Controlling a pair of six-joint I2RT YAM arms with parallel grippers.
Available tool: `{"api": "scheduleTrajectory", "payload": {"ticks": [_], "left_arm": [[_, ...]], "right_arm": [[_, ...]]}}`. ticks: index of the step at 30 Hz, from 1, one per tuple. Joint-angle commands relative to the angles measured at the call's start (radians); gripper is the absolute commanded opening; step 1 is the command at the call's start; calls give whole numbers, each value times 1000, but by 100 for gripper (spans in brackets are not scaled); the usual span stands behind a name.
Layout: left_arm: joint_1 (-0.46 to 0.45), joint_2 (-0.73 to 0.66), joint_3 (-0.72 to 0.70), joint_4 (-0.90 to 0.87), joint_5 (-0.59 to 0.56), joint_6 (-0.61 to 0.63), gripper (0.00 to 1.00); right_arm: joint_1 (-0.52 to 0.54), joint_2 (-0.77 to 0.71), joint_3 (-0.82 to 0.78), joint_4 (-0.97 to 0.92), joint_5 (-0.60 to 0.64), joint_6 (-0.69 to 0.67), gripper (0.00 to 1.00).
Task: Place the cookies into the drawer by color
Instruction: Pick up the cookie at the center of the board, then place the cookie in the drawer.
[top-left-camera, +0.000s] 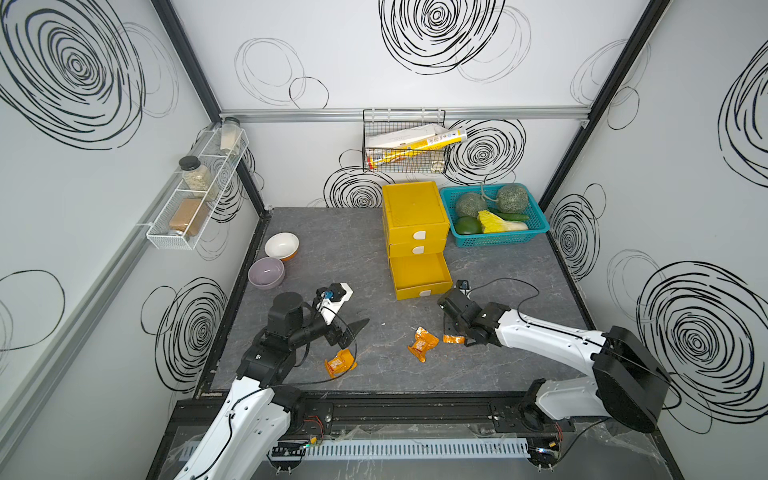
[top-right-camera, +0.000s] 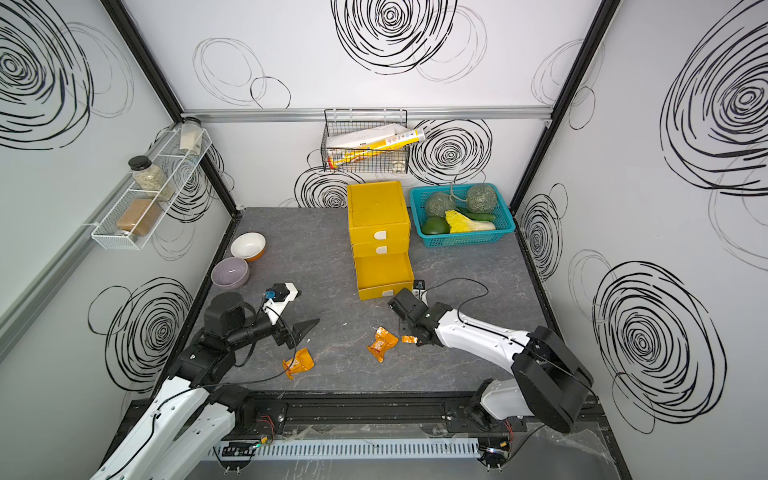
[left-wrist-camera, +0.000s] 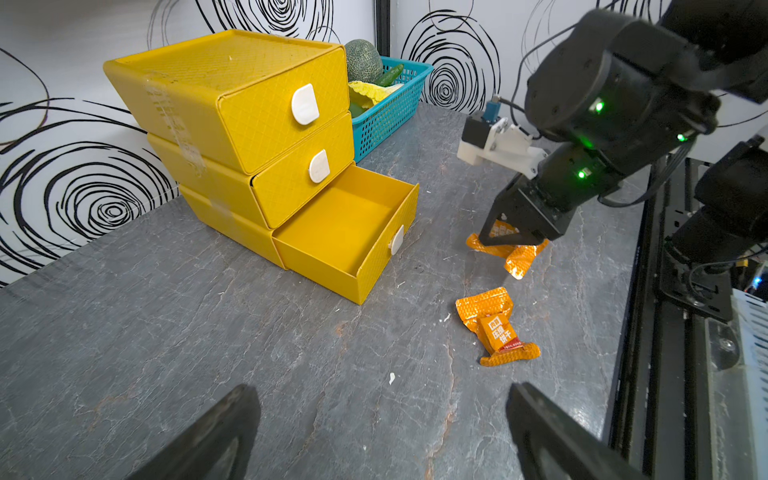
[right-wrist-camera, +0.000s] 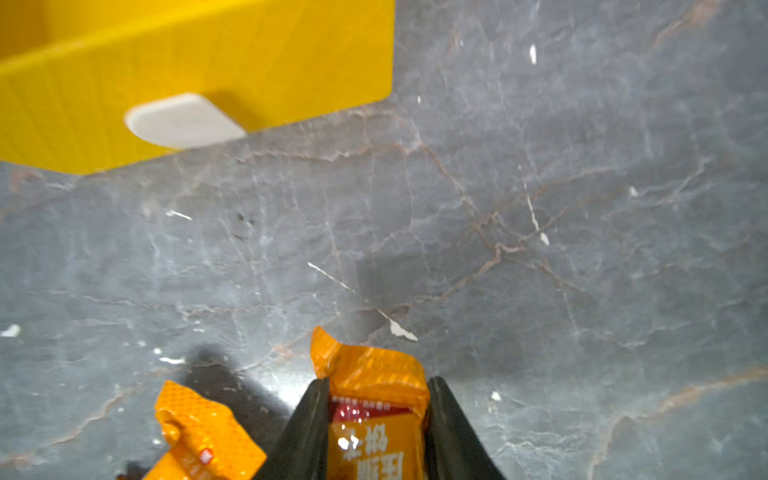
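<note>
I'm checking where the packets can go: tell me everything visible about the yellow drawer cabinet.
The yellow drawer cabinet is a boxy stack of three drawers in lattice-textured plastic, each with a white tab handle. The top two are shut; the bottom drawer is pulled out and empty. It stands upright on the grey table, beside the teal basket.

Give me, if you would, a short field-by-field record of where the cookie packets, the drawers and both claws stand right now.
Drawer cabinet: yellow, three tiers; top two shut
Bottom drawer: pulled out, empty
Left claw: open, empty
Orange packets in view: three
Held packet: pinched in right claw, in front of the open drawer
Middle packet: lying loose on table
Left packet: on table, nearest the left claw
Black, green packets: none visible
</note>
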Motion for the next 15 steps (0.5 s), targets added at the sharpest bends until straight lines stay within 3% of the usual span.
{"api": "scheduleTrajectory", "payload": {"ticks": [1, 15], "left_arm": [[9, -5, -10, 45, 19, 8, 99], [20, -24, -12, 42, 24, 11, 99]], "right_arm": [[-45, 2, 79, -33, 21, -65, 27], [-188, 160, 419, 35, -6, -244, 27]]}}
